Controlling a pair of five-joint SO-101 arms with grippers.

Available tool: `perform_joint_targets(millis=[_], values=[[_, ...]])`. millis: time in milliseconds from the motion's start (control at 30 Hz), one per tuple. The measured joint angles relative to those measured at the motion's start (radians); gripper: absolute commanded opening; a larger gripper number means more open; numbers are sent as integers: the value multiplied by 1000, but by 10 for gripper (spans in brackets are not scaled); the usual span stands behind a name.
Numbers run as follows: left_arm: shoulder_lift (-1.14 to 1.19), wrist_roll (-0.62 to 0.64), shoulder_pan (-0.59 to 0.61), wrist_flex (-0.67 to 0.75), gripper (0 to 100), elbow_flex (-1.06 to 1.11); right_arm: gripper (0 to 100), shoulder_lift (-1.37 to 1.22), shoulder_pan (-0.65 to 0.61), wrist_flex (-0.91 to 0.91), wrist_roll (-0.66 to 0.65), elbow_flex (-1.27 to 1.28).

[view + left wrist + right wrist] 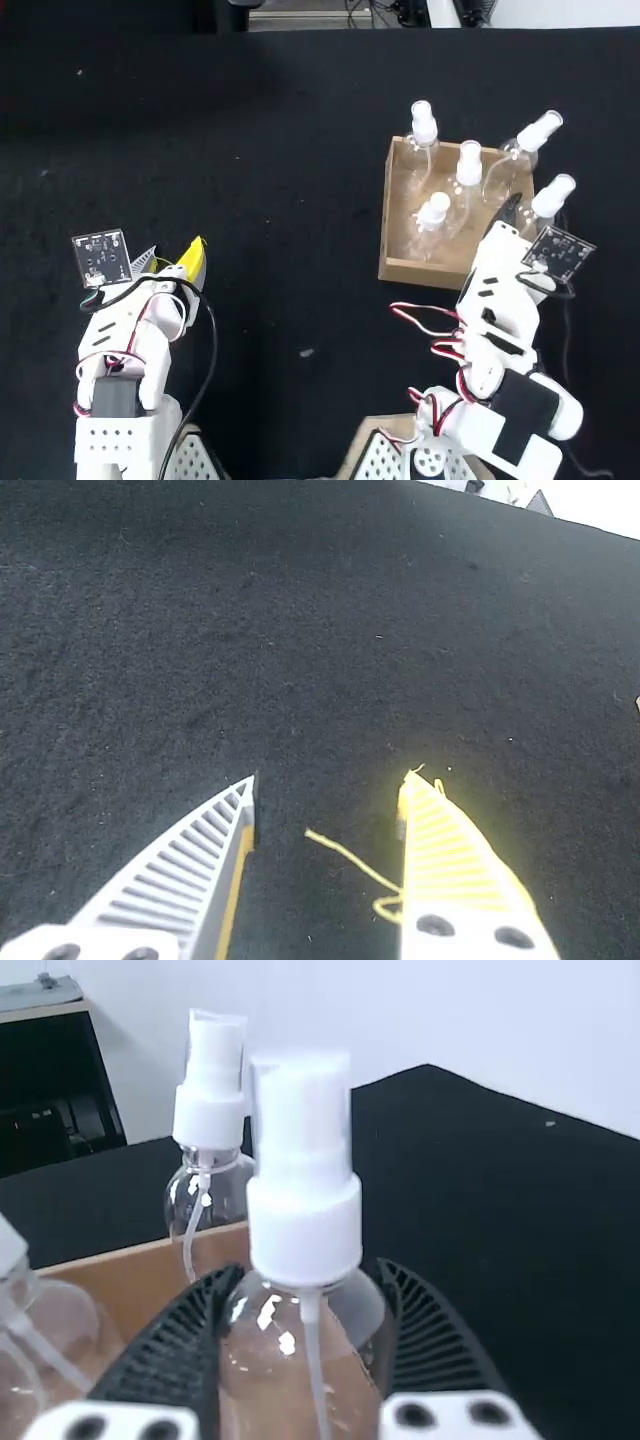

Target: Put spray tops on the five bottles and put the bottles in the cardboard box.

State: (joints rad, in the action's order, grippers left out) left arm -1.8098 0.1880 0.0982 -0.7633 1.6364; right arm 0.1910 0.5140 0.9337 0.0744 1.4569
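Task looks nearly done, by my read. The cardboard box (395, 215) sits on the right half of the table. 3 spray bottles stand inside it w/ tops on: far-left bottle (421, 140), middle bottle (467, 170), near bottle (433, 218). The 4th bottle (520, 150) leans at the box's far-right edge; can't tell if it's inside or just outside. The 5th bottle (300, 1360) is upright at the box's right side, clamped between the right jaws, and not yet set down in the box as far as I can judge. Its white spray top (300, 1160) is seated. So all 5 tops appear on. Left to do: get the 5th bottle in, poss. the 4th too. Left jaws are spread apart w/ nothing between them, low over bare table, well apart from the box.

Surface: the table (250, 120) is covered in black felt-like cloth. Room: white wall (450, 1010) behind, dark shelf unit (50, 1090), cables (370, 12) on the floor past the table's far edge. One small pale speck (307, 352) lies on the cloth.
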Motion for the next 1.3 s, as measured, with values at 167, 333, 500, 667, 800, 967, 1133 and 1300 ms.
perform_joint_targets(millis=[167, 333, 500, 667, 800, 967, 1133, 1300], values=[[0, 0, 0, 0, 213, 0, 138, 0, 0, -9, 0, 0], [0, 0, 0, 0, 213, 0, 139, -2, 0, -9, 0, 14], [0, 0, 0, 0, 213, 0, 138, 0, -9, -38, 0, 14], [0, 0, 0, 0, 213, 0, 139, 0, -14, -40, 0, 14], [0, 0, 0, 0, 213, 0, 139, 0, -14, -41, 0, 14], [0, 0, 0, 0, 213, 0, 179, 0, -17, -41, 0, 14], [0, 0, 0, 0, 213, 0, 250, 0, -21, -54, 2, 15], [0, 0, 0, 0, 213, 0, 250, 0, -18, -57, 2, 15]])
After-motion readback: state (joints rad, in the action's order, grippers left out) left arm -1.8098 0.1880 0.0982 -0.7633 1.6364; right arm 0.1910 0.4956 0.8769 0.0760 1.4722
